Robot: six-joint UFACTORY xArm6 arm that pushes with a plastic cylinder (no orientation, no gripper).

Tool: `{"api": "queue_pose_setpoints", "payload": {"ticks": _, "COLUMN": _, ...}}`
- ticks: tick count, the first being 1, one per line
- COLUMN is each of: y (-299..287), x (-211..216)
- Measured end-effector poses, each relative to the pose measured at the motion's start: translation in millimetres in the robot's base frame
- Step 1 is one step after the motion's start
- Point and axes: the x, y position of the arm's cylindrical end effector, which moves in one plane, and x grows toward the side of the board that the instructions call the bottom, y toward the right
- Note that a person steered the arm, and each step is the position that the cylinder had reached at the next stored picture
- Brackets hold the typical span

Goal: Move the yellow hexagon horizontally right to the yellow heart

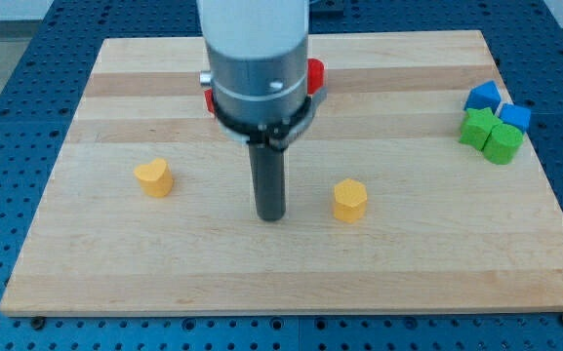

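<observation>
The yellow hexagon [350,200] sits on the wooden board [291,263] a little right of centre. The yellow heart [153,177] lies far to the view's left, slightly higher up. My tip [270,216] rests on the board between them, close to the hexagon's left side with a gap, and well to the right of the heart. The tip touches neither block.
Two red blocks [314,74] peek out behind the arm's body near the view's top. At the right edge are two blue blocks [483,96], [515,117] and two green blocks [476,128], [502,143], clustered together.
</observation>
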Motion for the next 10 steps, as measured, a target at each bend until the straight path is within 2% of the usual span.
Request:
{"api": "queue_pose_setpoints", "payload": {"ticks": 1, "y": 14.7, "x": 29.7}}
{"api": "queue_pose_setpoints", "payload": {"ticks": 3, "y": 58.2, "x": 28.8}}
{"api": "queue_pose_setpoints", "payload": {"ticks": 7, "y": 71.5, "x": -26.3}}
{"api": "queue_pose_setpoints", "payload": {"ticks": 10, "y": 81.2, "x": -35.9}}
